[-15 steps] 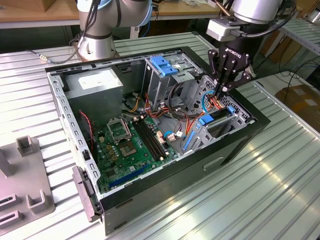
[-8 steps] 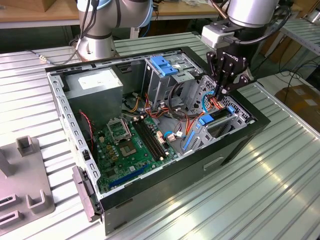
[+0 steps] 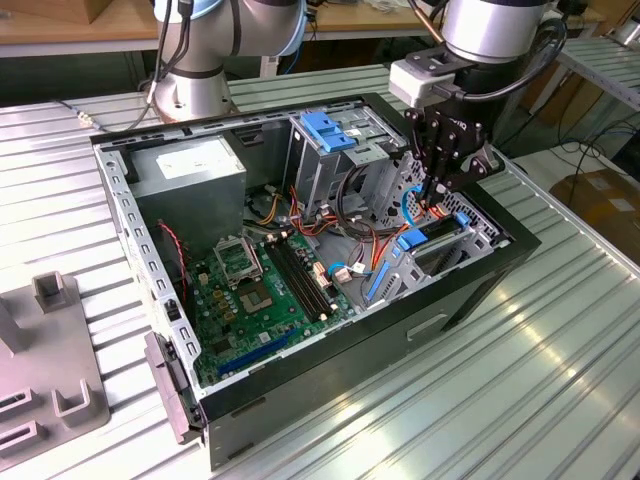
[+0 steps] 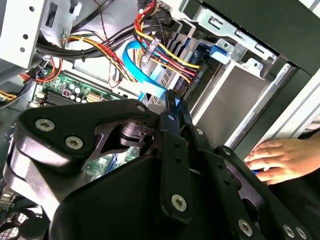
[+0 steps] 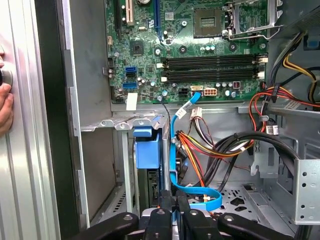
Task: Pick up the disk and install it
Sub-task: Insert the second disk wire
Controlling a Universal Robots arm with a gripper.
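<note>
- We see a ribbed metal table [image 3: 480, 400] with an open black PC case [image 3: 470, 290] lying on its side on it. A grey fixture block [image 3: 55, 370] sits at the exterior view's left, well apart from the case.
- Behind the table there are wooden benches, and a cardboard box [image 3: 605, 200] sits on the floor at the exterior view's right.
- The arm's base [image 3: 195, 85] stands on the table just behind the case.
- The gripper [image 3: 437, 195] hangs inside the case over the drive bay [image 3: 440, 250] at the exterior view's right end.
- In the first wrist view its fingers [image 5: 166, 210] are nearly together at the blue data cable. We cannot tell whether they hold it.
- The disk stands on edge in the bay slot with its long axis running down into the case. Its blue bracket [image 5: 148, 147] faces the motherboard side, and its lower part is hidden by the bay wall.
- Inside the case we see a green motherboard [image 3: 265, 290] with dark RAM slots, an empty CPU socket [image 3: 238, 258] and a grey power supply [image 3: 190, 175] in the far corner.
- A blue latch piece [image 3: 325, 130] sits atop the upper metal bay.
- Red, yellow and black power wires [image 5: 210, 145] run beside the disk, and a thin blue data cable [image 5: 192, 192] loops just beside the fingertips.
- A person's hand [image 4: 280, 160] rests on the table outside the case wall in the second wrist view.
</note>
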